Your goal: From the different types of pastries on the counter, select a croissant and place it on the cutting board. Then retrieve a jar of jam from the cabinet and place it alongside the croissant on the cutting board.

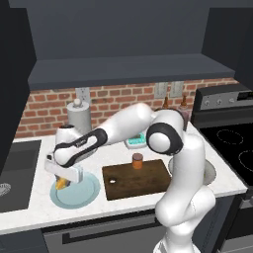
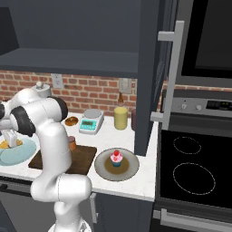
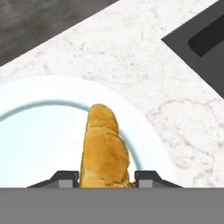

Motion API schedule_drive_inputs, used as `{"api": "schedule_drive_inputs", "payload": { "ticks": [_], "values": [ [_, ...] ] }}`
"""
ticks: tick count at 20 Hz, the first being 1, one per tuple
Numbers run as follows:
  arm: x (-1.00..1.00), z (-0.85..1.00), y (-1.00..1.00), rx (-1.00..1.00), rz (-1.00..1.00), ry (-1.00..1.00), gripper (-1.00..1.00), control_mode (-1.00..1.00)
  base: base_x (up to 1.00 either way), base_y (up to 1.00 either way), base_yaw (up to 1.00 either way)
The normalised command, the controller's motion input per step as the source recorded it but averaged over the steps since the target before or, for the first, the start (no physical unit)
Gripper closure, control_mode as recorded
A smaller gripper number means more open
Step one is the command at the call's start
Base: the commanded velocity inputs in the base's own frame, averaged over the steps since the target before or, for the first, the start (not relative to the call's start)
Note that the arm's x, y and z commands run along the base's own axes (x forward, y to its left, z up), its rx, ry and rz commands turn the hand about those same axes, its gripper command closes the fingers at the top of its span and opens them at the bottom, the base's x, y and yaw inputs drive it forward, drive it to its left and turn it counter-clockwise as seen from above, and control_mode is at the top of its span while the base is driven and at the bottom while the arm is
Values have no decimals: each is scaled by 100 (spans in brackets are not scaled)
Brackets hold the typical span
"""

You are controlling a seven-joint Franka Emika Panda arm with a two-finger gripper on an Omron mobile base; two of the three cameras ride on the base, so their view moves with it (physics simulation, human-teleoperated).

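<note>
My gripper (image 1: 63,182) is shut on the golden croissant (image 3: 105,144), one dark fingertip (image 3: 65,177) on each side of it. The croissant (image 1: 61,184) is low over the round light blue plate (image 1: 85,191) at the left of the white counter (image 1: 148,205); I cannot tell whether it still touches the plate. The dark brown cutting board (image 1: 148,182) lies just right of the plate. A small orange-brown jar of jam (image 1: 137,160) stands at the board's far edge. The donut (image 2: 71,120) sits near the wall, and the pink cupcake (image 2: 116,157) sits further right. The dark cabinet (image 1: 128,69) hangs above.
A sink (image 1: 15,173) is set into the counter left of the plate. A paper towel roll (image 1: 79,116), a scale (image 2: 90,121) and a yellow canister (image 2: 120,118) stand along the brick wall. The stove (image 2: 192,167) is at the right.
</note>
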Motion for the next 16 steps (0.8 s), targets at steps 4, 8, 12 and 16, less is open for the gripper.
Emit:
{"api": "schedule_drive_inputs", "payload": {
  "ticks": [4, 8, 12, 16],
  "values": [
    [0, 23, -2, 0, 0, 17, 100, -100, 0, 0, 0],
    [0, 17, -6, 0, 0, 9, 100, -100, 0, 0, 0],
    [0, 0, -14, -5, -2, 0, 100, -100, 0, 0, 0],
    [-2, 5, -35, 0, -5, 0, 100, -100, 0, 0, 0]
  ]
}}
